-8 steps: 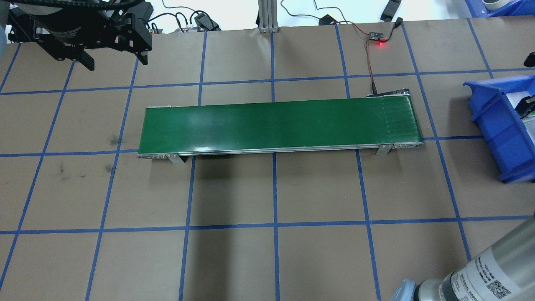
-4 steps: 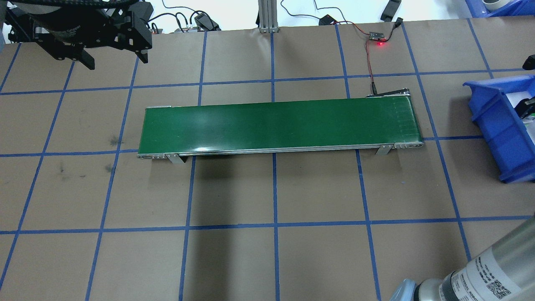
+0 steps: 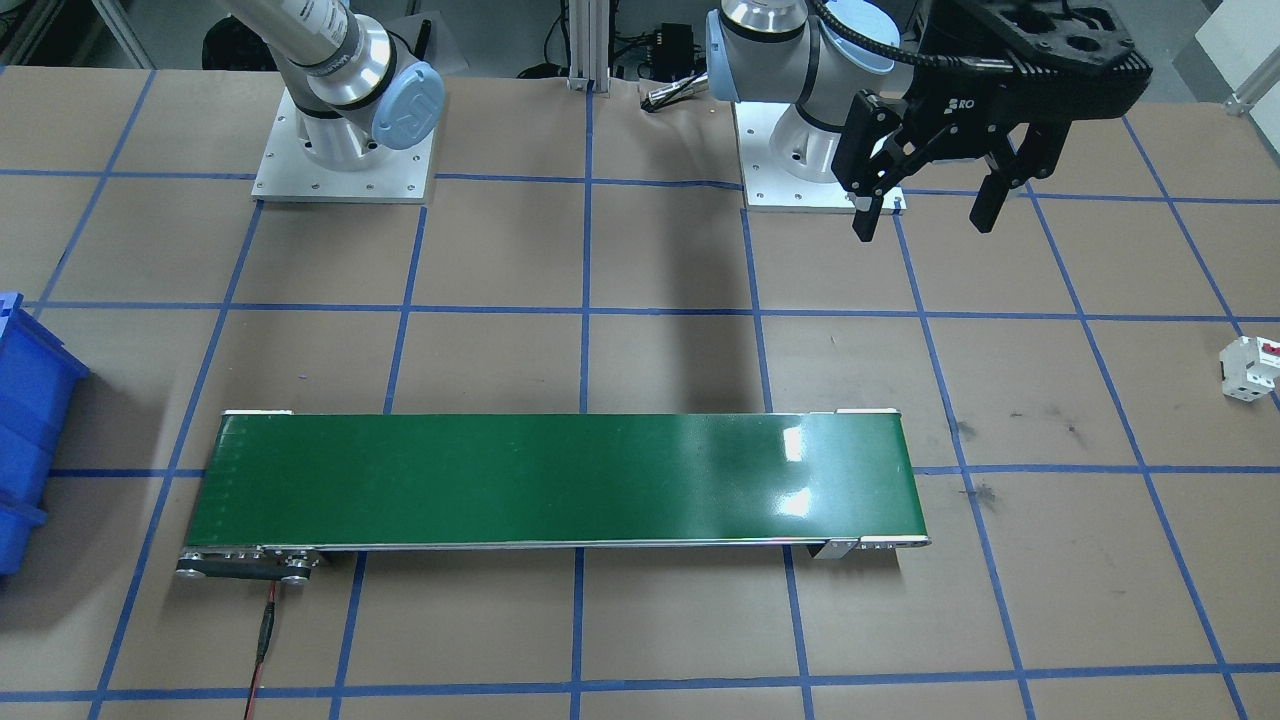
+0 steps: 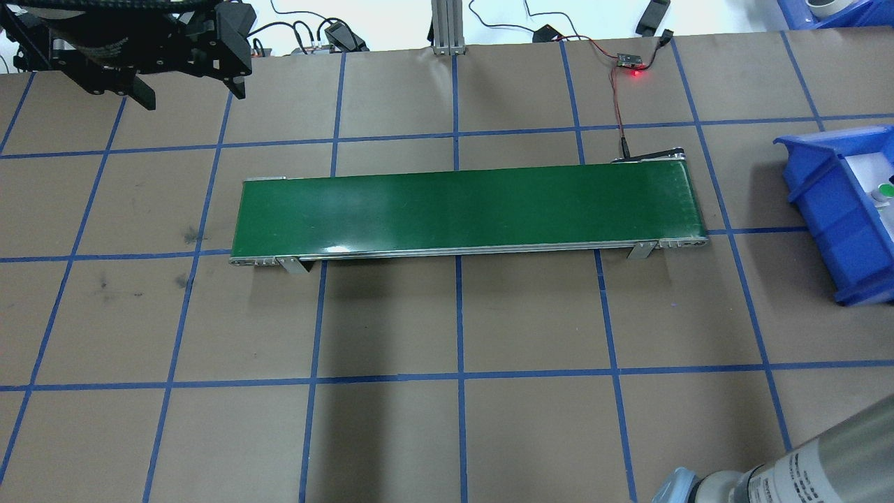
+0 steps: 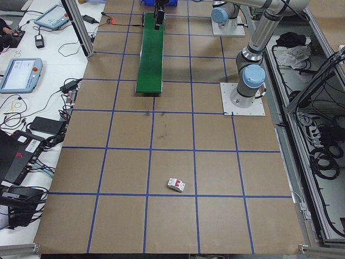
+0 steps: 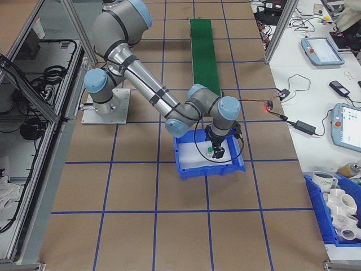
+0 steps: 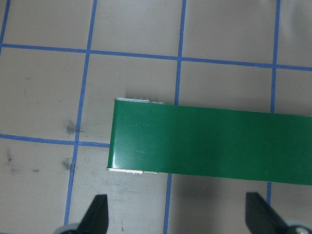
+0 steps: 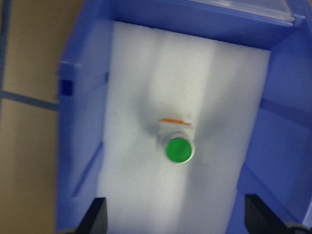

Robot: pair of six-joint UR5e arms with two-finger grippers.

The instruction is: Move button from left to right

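The button point(image 8: 177, 146) stands upright on the white foam lining of the blue bin point(image 8: 80, 126), green cap up, an orange edge showing at its base, near the middle of the foam and touching none of the bin's walls; the bin sits on the table point(image 4: 531, 314) just past the motor end of the green conveyor belt point(image 4: 461, 209), with the button point(image 4: 885, 189) visible at its edge in the overhead view; the right gripper point(image 8: 175, 214) hangs above the bin, its fingers point(image 8: 96, 214) spread wide on either side of the button and holding nothing; the left gripper point(image 3: 925, 210) hovers above the table beyond the conveyor's other end, toward the robot's bases, its fingers point(image 3: 865, 212) also parted and empty; a white boxy block with a red mark point(image 3: 1250, 366) lies on the table well apart from the conveyor, further out past that same end.
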